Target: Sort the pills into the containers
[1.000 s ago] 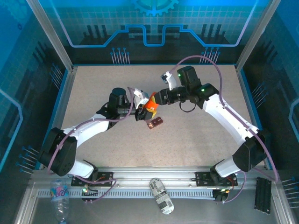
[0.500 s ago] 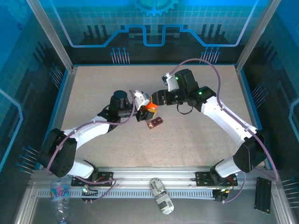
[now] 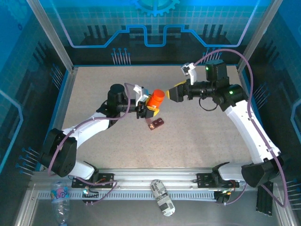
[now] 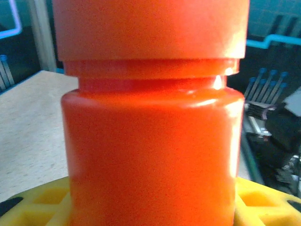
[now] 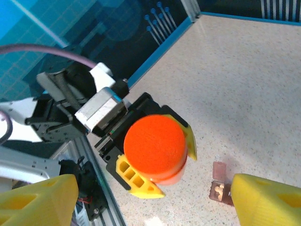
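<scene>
An orange pill bottle (image 3: 156, 98) with its orange cap on stands upright above the table's middle, and my left gripper (image 3: 149, 108) is shut on its lower body. The left wrist view shows the bottle (image 4: 150, 141) close up between the yellow fingers (image 4: 33, 207). My right gripper (image 3: 170, 93) hangs open just right of the cap, apart from it. From the right wrist I look down on the cap (image 5: 154, 143), with that gripper's own open fingers at the picture's bottom corners. The small red-brown containers tray (image 3: 155, 124) lies on the table below the bottle. One compartment's lid is flipped open, showing pale pills (image 5: 219, 189).
Blue walls and aluminium posts (image 3: 52, 37) enclose the speckled table (image 3: 99, 89). Outside the near rail lie a plastic water bottle (image 3: 60, 202), a grey-white device (image 3: 162, 197) and a black bar (image 3: 264, 197).
My right gripper opened, came off the bottle's cap and drew back to the right. The left gripper kept its grip, and the bottle now stands more upright.
</scene>
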You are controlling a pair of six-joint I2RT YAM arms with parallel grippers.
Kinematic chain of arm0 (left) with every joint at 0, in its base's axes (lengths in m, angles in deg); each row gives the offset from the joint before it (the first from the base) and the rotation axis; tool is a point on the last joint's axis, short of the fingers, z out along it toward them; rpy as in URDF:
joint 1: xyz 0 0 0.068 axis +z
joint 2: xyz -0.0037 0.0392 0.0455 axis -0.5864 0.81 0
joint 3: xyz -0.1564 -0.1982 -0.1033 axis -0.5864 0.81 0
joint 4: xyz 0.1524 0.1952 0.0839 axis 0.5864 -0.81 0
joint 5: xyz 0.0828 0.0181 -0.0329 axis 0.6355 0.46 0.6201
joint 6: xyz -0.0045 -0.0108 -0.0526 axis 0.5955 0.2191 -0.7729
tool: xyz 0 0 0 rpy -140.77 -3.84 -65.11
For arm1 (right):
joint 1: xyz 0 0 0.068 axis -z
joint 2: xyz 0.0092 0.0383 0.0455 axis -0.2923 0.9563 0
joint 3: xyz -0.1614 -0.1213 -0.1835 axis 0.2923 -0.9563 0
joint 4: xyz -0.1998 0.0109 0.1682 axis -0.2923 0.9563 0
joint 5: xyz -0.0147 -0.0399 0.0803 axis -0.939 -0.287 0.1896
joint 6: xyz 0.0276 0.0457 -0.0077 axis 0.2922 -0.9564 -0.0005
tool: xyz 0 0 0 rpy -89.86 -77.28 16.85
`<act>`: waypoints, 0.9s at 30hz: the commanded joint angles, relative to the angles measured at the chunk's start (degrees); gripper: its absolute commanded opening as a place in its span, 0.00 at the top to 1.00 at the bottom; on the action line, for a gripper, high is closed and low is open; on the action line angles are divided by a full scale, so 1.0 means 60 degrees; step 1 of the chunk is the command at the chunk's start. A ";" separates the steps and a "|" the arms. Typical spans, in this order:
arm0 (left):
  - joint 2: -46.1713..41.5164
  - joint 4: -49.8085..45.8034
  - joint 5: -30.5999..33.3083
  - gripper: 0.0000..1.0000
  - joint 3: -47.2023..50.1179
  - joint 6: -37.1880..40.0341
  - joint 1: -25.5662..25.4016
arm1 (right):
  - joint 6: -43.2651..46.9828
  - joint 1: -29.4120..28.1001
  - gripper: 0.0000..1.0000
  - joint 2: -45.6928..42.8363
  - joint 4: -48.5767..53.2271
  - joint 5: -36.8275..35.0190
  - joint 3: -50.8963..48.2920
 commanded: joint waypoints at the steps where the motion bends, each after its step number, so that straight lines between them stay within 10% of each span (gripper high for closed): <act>1: 0.0126 -0.0454 -0.1476 1.00 -0.0534 -0.0259 0.0065 | 0.1237 -0.0102 0.15 0.0696 0.1033 0.0604 0.0810; 20: 0.0181 -0.0692 -0.1697 1.00 -0.0616 -0.0273 0.0065 | 0.2517 -0.1417 0.23 0.2369 0.2974 -0.0890 0.2529; 27: 0.0161 -0.0621 -0.1589 1.00 -0.0578 -0.0258 0.0066 | 0.2400 -0.1405 0.59 0.2541 0.2905 -0.0618 0.2518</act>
